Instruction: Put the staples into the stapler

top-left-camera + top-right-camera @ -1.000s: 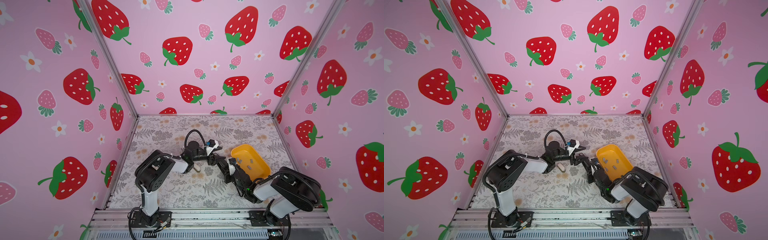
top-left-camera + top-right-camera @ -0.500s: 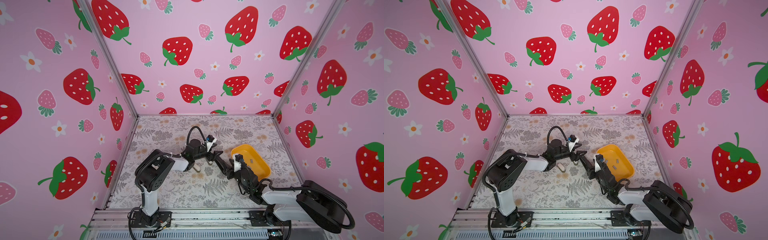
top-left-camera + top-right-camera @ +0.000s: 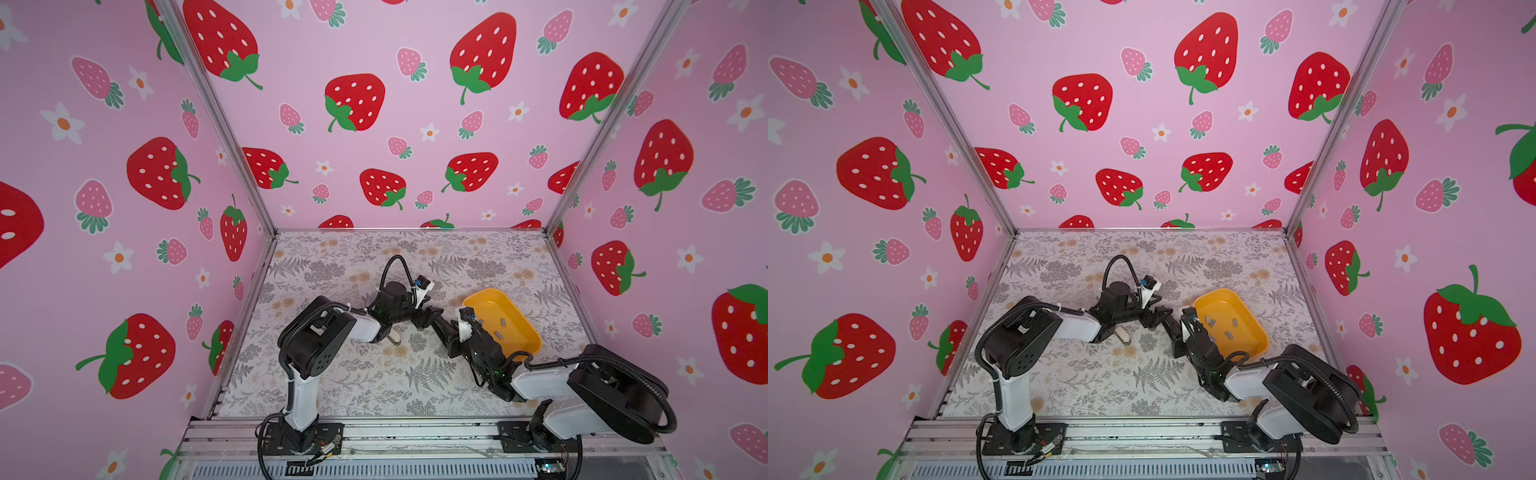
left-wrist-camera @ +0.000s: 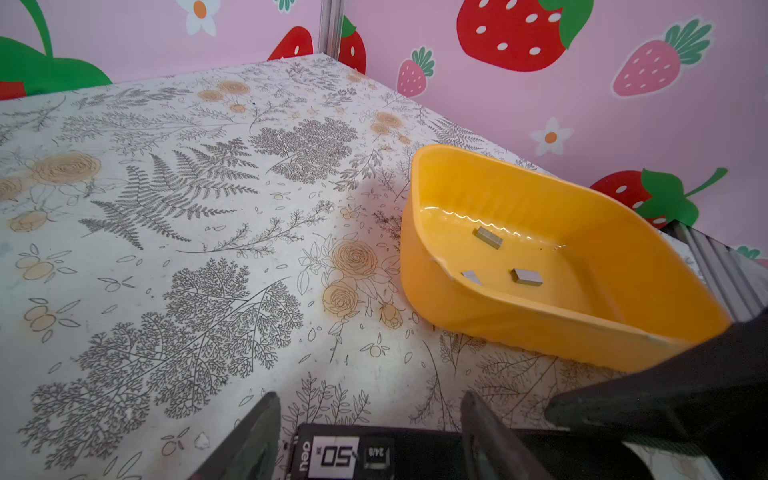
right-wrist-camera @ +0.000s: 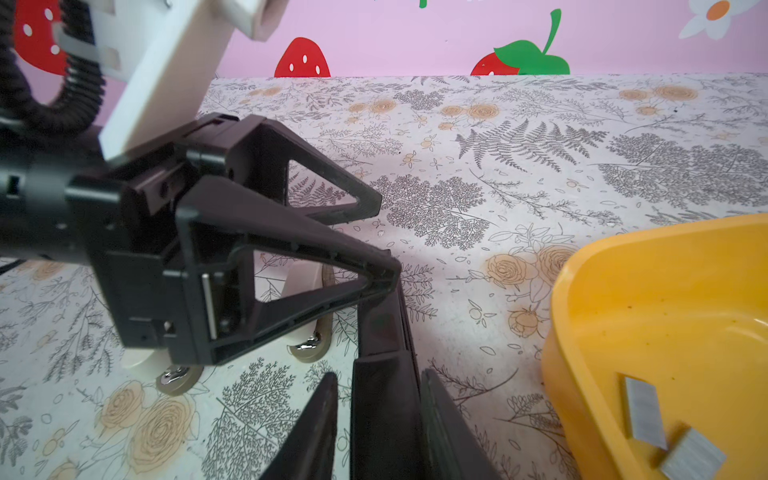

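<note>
With my left pincer (image 4: 368, 399) open at the stapler (image 4: 332, 455) and my right pincer (image 5: 379, 374) narrow around its black rail (image 5: 382, 324), grip I cannot tell, I should move squarely, without twisting.

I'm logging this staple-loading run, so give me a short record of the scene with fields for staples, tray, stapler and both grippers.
tray: yellow, on the floral table, right of centre
staples: several grey strips lying loose in the tray
left gripper: fingers apart, grip unclear
right gripper: fingers either side of the stapler, narrow gap showing
stapler: black, labelled, reaching from left gripper to right gripper
whitish stapler: on the table by the left gripper
</note>
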